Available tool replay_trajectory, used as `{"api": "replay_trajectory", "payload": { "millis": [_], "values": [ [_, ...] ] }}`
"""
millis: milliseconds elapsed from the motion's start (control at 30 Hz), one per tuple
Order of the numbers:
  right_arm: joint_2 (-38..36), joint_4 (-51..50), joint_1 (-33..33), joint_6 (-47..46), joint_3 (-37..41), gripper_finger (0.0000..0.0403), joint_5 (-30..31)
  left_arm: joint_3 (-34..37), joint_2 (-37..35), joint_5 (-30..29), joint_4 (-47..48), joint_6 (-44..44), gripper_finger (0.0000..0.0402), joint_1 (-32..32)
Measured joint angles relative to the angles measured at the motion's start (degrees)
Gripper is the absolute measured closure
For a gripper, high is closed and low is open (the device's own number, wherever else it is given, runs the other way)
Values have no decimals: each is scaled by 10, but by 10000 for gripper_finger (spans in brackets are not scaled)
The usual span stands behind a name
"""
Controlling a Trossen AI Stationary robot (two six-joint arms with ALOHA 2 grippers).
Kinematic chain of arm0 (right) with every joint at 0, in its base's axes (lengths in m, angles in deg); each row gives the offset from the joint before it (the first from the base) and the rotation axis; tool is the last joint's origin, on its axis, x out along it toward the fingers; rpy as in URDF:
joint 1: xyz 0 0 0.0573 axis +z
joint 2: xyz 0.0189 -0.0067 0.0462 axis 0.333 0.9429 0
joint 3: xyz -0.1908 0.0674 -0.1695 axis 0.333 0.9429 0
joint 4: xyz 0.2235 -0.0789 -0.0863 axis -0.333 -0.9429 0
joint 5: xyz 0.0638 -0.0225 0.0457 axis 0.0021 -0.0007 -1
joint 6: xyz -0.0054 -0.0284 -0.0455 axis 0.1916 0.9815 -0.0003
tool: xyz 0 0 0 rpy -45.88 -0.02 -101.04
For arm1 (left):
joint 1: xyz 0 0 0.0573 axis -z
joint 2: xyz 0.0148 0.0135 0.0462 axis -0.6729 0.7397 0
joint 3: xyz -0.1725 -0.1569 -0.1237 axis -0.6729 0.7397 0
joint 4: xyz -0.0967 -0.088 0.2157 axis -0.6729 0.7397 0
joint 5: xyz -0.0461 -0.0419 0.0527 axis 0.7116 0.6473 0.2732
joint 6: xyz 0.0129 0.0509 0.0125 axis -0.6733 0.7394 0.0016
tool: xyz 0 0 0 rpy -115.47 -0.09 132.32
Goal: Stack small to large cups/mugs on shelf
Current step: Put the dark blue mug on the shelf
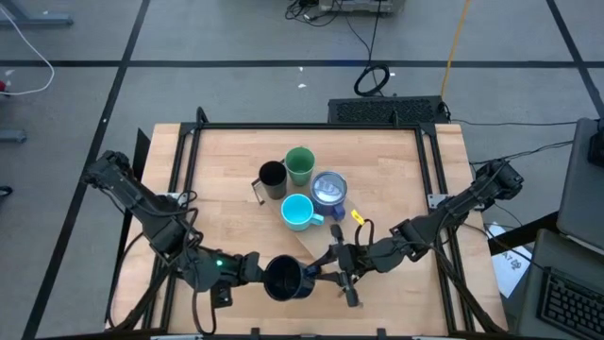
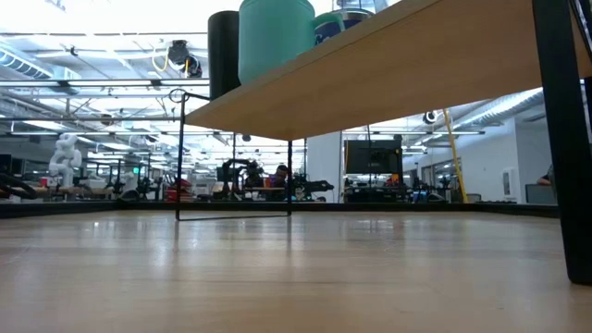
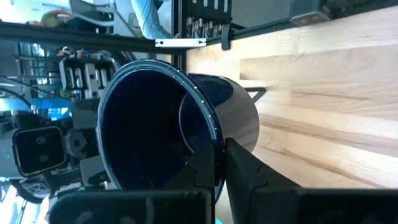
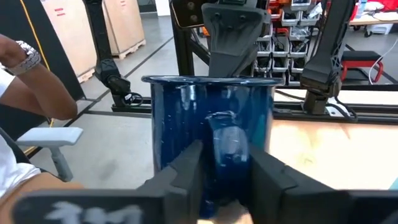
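The dark navy mug (image 1: 283, 278) hangs upright over the table's near edge, between my two grippers. My left gripper (image 1: 253, 271) is shut on it from the table's left. My right gripper (image 1: 327, 263) comes from the right and is closed around the mug's handle. On the light-wood shelf (image 1: 377, 161) stand the black cup (image 1: 272, 178), the green cup (image 1: 300, 165), the cyan mug (image 1: 297, 212) and the shiny bluish tumbler (image 1: 328, 189), close together. The low view shows the shelf's underside (image 2: 388, 79) with the black cup (image 2: 223, 51) and green cup (image 2: 276, 37) on top. My left gripper holds the mug's wall at the rim (image 3: 214, 140), one finger (image 3: 196, 171) inside the mug and one (image 3: 252, 174) outside. The fingers slant down from the table's left. The mug is lifted clear of the table, its mouth upward. My right gripper has the mug's handle (image 4: 227, 146) between its two fingers (image 4: 186, 171), which lie against the handle's two sides. The fingers come about level from the table's right, on the side opposite my left gripper. The mug stands upright in front of them.
Dark metal brackets and rails (image 1: 193, 132) frame the table's far and side edges. Bare wood lies to the left and right of the cup group. A person's arm (image 4: 37, 81) shows in the room beyond the table.
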Motion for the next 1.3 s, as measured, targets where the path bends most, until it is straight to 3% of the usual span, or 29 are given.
{"api": "replay_trajectory", "payload": {
  "millis": [167, 567, 700, 1033, 1300],
  "values": [
    [0, 0, 0, 13, 0, 360, -9, 0, 0, 6, 1, 4, 388, 1],
    [-1, 5, 0, 36, 0, 357, -15, 0, 0, -4, -1, -10, 368, 12],
    [-6, 6, 0, 49, 0, 362, -16, 0, 0, -48, -20, -33, 332, 24],
    [-40, -6, 2, 70, 1, 362, -18, 0, 0, -113, -75, -80, 201, 57],
    [-109, -37, 6, 111, 1, 362, -14, 0, 0, -174, -86, -169, 173, 69]
  ]
}}
